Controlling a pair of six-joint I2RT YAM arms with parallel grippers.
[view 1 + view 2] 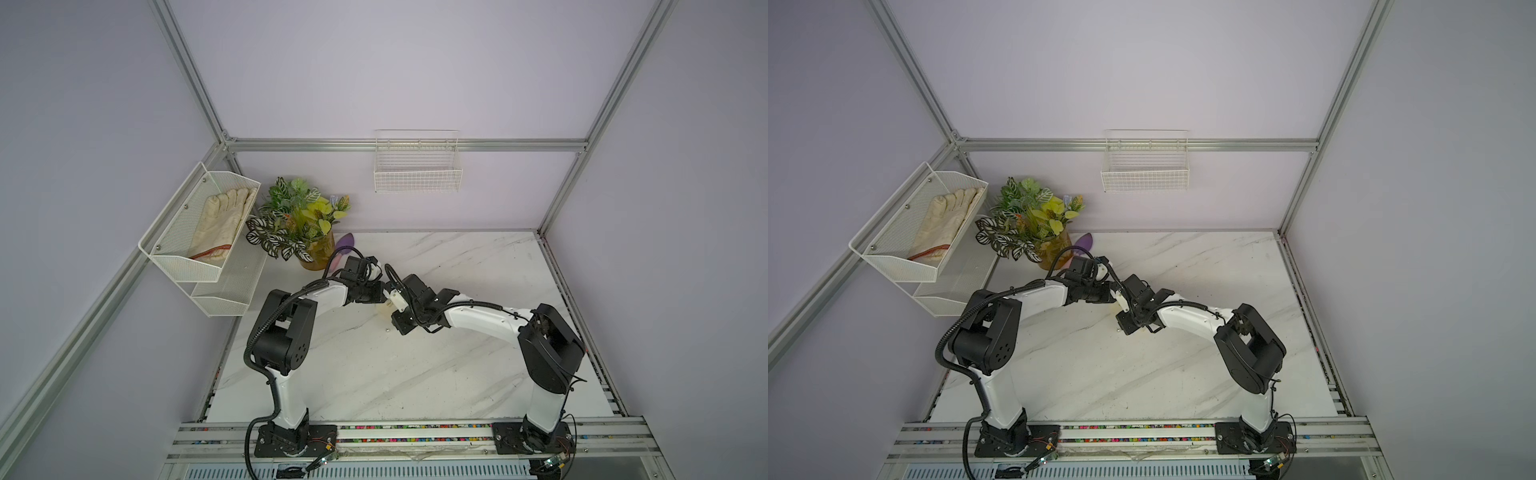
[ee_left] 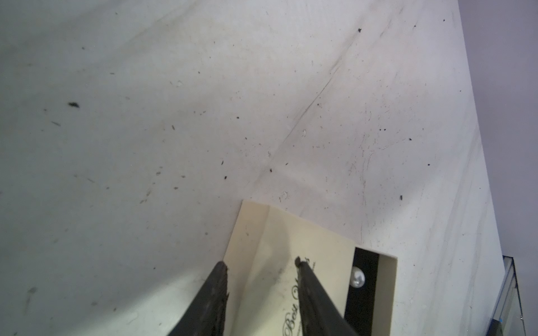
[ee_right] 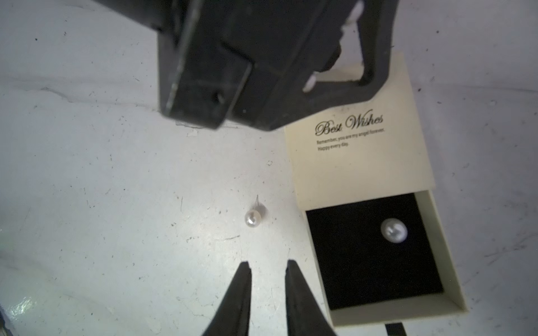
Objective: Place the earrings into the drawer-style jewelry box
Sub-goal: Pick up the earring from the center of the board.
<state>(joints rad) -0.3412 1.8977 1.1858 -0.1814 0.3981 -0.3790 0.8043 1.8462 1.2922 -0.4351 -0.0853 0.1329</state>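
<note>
Top views look down; wrist cameras (close) share the box (image 3: 358,168).

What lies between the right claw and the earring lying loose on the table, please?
Nothing but bare marble table: the right wrist view shows the right claw open, with the loose earring beyond its tips and apart from them.

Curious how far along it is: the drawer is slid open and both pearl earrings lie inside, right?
Not both: one earring lies in the open drawer, the other earring on the table beside the box, as the right wrist view shows.
</note>
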